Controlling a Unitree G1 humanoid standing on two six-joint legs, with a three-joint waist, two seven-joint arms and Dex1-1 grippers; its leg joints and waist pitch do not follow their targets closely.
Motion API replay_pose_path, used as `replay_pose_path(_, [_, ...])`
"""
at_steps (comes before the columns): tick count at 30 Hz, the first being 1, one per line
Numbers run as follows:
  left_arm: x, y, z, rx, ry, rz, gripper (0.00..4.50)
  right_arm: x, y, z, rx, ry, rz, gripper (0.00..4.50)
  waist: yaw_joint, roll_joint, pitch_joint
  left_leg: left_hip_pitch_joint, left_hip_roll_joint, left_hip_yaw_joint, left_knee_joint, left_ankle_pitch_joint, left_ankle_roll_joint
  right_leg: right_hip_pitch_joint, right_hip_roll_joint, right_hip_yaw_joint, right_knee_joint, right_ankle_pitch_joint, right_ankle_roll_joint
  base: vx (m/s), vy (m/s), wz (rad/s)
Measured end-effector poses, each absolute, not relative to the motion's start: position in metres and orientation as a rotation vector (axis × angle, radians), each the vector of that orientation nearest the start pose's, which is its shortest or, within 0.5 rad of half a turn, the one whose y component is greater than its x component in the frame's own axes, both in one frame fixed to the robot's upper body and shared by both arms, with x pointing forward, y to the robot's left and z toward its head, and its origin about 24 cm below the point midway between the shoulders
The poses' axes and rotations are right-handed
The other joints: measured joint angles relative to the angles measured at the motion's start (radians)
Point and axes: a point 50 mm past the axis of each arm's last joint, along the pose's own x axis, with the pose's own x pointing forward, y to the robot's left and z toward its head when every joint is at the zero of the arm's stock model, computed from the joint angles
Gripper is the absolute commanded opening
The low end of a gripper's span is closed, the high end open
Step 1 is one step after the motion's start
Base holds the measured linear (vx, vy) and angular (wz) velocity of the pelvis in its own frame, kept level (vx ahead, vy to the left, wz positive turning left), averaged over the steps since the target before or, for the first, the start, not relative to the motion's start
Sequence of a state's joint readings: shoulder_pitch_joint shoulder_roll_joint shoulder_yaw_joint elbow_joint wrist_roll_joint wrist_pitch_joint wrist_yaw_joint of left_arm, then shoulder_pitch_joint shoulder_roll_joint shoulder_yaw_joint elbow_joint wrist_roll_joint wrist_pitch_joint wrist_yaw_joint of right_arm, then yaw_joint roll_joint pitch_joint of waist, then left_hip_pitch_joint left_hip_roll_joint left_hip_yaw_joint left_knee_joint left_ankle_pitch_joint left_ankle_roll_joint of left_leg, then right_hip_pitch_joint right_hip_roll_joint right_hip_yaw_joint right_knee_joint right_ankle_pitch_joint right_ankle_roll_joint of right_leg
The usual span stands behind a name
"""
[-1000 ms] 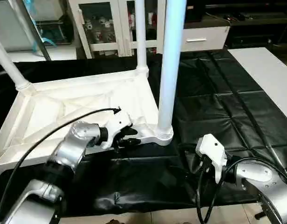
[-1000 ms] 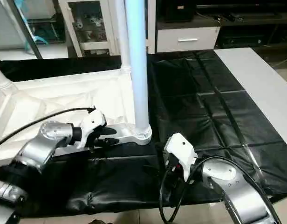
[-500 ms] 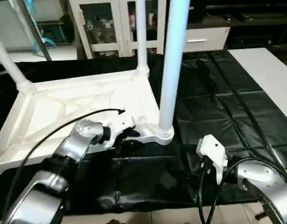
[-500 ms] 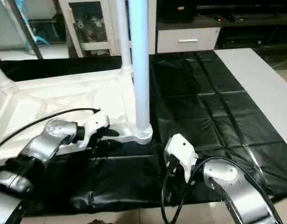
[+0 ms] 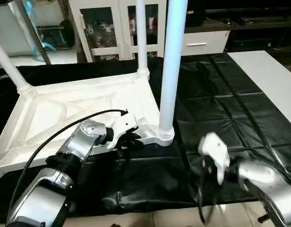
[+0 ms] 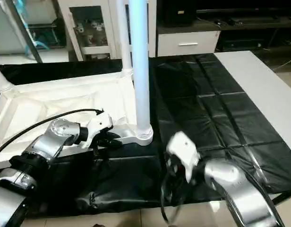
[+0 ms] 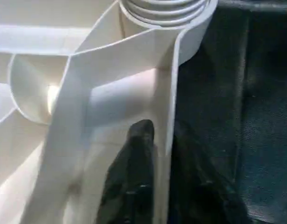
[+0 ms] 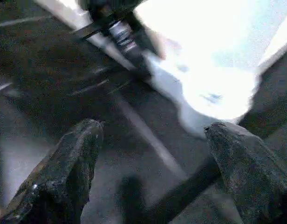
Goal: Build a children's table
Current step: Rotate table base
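We look down over our two silver forearms at a work table (image 5: 221,94) covered in black quilted sheeting. On its left half, from about nine o'clock to the centre of our view, the white plastic tabletop (image 5: 65,109) of the children's table lies upside down, ribbed underside up. Three white legs stand upright in its corner sockets: the far-left leg (image 5: 8,64) at ten o'clock, leaning a little, the far leg (image 5: 141,35) at twelve o'clock, and the near leg (image 5: 171,66), the closest and thickest-looking, just right of centre. Our left gripper (image 5: 131,140) reaches in from seven o'clock to the tabletop's near edge, just left of the near leg's socket (image 5: 163,136). In the left wrist view one black finger (image 7: 134,172) lies inside the rim wall and the other outside it, so the jaws stand narrow, pinching that thin white edge. A black cable (image 5: 60,130) arcs over this forearm. At five o'clock our right gripper (image 8: 153,172) hangs over bare black cover, clear of the tabletop, jaws spread wide with nothing between them. A pale surface (image 5: 273,75) borders the cover at three o'clock.
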State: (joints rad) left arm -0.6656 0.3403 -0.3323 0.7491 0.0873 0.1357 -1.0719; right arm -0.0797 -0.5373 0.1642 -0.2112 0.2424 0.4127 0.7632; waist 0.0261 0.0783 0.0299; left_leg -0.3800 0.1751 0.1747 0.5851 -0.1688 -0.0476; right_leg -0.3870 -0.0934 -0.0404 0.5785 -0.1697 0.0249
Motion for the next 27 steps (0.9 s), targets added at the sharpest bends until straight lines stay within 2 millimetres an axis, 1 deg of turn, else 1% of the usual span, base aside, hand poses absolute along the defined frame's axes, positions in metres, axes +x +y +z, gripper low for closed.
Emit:
replay_pose_path(1, [0.328,0.134,0.036,0.449,0.576,-1.193,0.47,0.246,-0.166,0.072,-0.239,0.299,0.895,3.92,0.0,0.0,0.0,0.0,0.0,0.0,0.0,0.0,0.0,0.0,0.0,0.0,0.0,0.0,0.0,0.0,0.0,0.0])
replay_pose_path(2, [0.327,0.133,0.036,0.449,0.575,-1.197,0.25,0.249,-0.168,0.073,-0.24,0.293,0.875,3.92,0.0,0.0,0.0,0.0,0.0,0.0,0.0,0.0,0.0,0.0,0.0,0.0,0.0,0.0,0.0,0.0,0.0,0.0])
replay_pose_path(4, [0.322,0.134,0.036,0.443,0.564,-1.215,0.24,0.253,-0.171,0.076,-0.234,0.28,0.853,3.92,-0.003,0.001,-0.001,0.0,0.0,0.0,-0.001,0.0,0.0,0.0,0.0,0.0,0.0,0.0,0.0,0.0,0.0,0.0])
replay_pose_path(5, [0.319,0.134,0.036,0.439,0.56,-1.243,0.14,0.254,-0.171,0.076,-0.228,0.28,0.851,3.92,-0.005,0.002,-0.002,0.0,0.0,0.0,-0.001,0.0,0.0,0.0,0.0,0.0,0.0,0.0,0.0,0.0,0.0,0.0])
replay_pose_path(7, [0.309,0.132,0.036,0.416,0.543,-1.302,0.06,0.254,-0.171,0.072,-0.192,0.296,0.866,3.92,-0.009,0.005,-0.004,-0.001,-0.001,0.0,-0.001,-0.002,0.002,0.0,-0.001,0.0,-0.001,0.001,-0.002,0.03,0.001,0.01])
replay_pose_path(8, [0.306,0.131,0.037,0.416,0.537,-1.319,0.01,0.254,-0.172,0.07,-0.186,0.305,0.874,4.09,-0.009,0.006,-0.004,-0.002,-0.001,0.001,-0.001,-0.004,0.003,-0.001,-0.001,0.0,-0.001,0.0,-0.001,0.06,0.003,0.01])
replay_pose_path(9, [0.304,0.129,0.038,0.417,0.53,-1.328,0.01,0.254,-0.172,0.069,-0.179,0.311,0.889,4.09,-0.007,0.007,-0.005,-0.003,-0.001,0.001,-0.002,-0.004,0.004,-0.002,-0.001,0.0,-0.001,0.0,-0.001,0.055,0.0,0.03])
replay_pose_path(10, [0.3,0.127,0.037,0.421,0.523,-1.34,0.0,0.255,-0.171,0.069,-0.169,0.316,0.916,4.29,-0.003,0.008,-0.006,-0.004,-0.001,0.001,-0.002,-0.005,0.004,-0.002,-0.001,-0.001,-0.001,-0.002,-0.001,0.0,0.0,0.0])
replay_pose_path(11, [0.299,0.125,0.038,0.425,0.517,-1.349,0.0,0.255,-0.171,0.069,-0.167,0.32,0.929,4.29,0.005,0.009,-0.007,-0.004,-0.001,0.001,-0.002,-0.005,0.005,-0.002,-0.001,-0.001,-0.001,-0.003,-0.001,0.0,0.0,0.0])
replay_pose_path(12, [0.298,0.124,0.038,0.426,0.515,-1.358,0.0,0.256,-0.171,0.07,-0.169,0.318,0.939,4.44,0.009,0.01,-0.007,-0.004,0.0,0.001,-0.002,-0.005,0.005,-0.003,-0.001,-0.002,-0.001,-0.003,-0.001,0.0,0.0,0.0])
replay_pose_path(18, [0.286,0.118,0.037,0.422,0.514,-1.396,0.0,0.263,-0.162,0.066,-0.205,0.346,1.036,4.44,0.01,0.007,-0.005,-0.004,-0.001,0.005,-0.001,-0.005,0.005,-0.002,-0.003,0.001,0.0,-0.003,-0.001,0.0,0.0,0.0])
replay_pose_path(19, [0.285,0.118,0.037,0.421,0.513,-1.399,0.0,0.264,-0.16,0.065,-0.211,0.353,1.048,4.44,0.008,0.005,-0.004,-0.004,-0.001,0.006,0.0,-0.005,0.005,-0.002,-0.003,0.002,0.0,-0.003,-0.001,0.0,0.0,0.0])
replay_pose_path(27, [0.282,0.117,0.037,0.422,0.518,-1.398,0.0,0.27,-0.157,0.063,-0.258,0.366,1.107,4.44,0.006,0.001,-0.001,-0.004,0.0,0.008,0.0,-0.005,0.005,-0.002,-0.003,0.003,0.0,-0.003,-0.001,0.0,0.0,0.0])
